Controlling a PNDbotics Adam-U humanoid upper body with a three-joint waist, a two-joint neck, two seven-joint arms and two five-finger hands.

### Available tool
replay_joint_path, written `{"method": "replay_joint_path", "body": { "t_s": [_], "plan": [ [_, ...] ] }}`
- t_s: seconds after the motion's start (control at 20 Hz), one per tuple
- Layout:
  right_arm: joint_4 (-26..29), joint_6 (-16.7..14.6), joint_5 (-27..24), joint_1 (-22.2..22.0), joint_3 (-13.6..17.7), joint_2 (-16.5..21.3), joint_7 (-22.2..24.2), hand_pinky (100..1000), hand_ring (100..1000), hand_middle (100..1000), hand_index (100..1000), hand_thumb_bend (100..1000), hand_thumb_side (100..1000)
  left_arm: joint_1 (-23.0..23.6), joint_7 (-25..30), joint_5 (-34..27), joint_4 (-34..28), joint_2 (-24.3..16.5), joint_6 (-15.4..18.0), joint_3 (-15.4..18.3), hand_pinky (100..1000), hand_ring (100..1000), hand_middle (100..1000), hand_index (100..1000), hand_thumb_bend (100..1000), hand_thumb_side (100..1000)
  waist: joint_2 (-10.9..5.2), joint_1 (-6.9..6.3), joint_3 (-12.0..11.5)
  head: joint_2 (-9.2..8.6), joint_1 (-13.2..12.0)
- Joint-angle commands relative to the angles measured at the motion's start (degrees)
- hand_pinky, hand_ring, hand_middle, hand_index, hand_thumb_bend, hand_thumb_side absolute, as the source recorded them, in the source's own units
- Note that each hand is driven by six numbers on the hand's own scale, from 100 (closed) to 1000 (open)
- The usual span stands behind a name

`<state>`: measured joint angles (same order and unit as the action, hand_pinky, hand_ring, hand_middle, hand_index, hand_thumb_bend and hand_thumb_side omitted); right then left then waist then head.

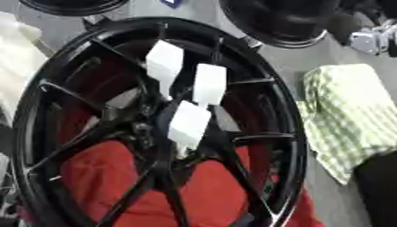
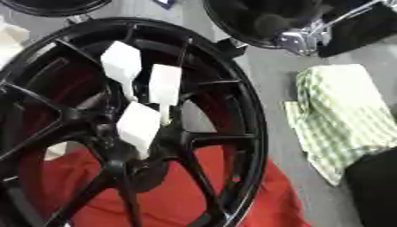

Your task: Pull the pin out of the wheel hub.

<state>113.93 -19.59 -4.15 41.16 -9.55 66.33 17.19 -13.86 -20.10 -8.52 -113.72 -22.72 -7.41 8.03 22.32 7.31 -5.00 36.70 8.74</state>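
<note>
At left and centre: black wheel hub (image 1: 155,128) on red cloth (image 1: 101,177), three white tagged pins (image 1: 190,124) clustered at its middle. At right: green checked cloth (image 1: 349,115). At far upper right: silver metal part (image 2: 298,40), possibly my robot hand; its fingers I cannot tell. Step: approach, pins unpulled. Next: reach in and pinch one.

The wheel hub (image 1: 155,128) lies on a cloth (image 1: 201,190). Three tags (image 1: 194,84) sit over its spokes near the centre. A folded towel (image 1: 353,115) lies to its right, with other wheels (image 1: 283,20) behind.
</note>
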Motion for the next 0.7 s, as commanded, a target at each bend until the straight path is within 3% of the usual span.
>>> {"method": "replay_joint_path", "body": {
  "t_s": [0.05,0.4,0.7],
  "plan": [
    [0.67,-0.02,0.12,0.75,0.62,1.29,0.2,857,809,667,750,195,100,-0.15,-0.08,-0.03,-0.87,-0.66,0.0,0.52,687,559,541,668,100,840,-1.42,-0.24,0.07,-0.23,0.25],
    [0.67,-0.83,0.16,0.74,0.27,1.33,0.72,858,810,672,754,211,100,-0.16,-0.05,-0.03,-0.87,-0.63,-0.04,0.51,687,559,542,667,100,840,-1.43,-0.18,-0.07,-0.27,0.37],
    [0.67,-4.83,1.61,1.72,-1.43,1.33,2.92,858,813,685,767,249,103,-0.34,0.08,-0.13,-0.87,-0.7,0.0,0.4,688,560,542,668,100,838,-1.92,-0.12,-0.21,-0.71,1.32]
  ]
}}
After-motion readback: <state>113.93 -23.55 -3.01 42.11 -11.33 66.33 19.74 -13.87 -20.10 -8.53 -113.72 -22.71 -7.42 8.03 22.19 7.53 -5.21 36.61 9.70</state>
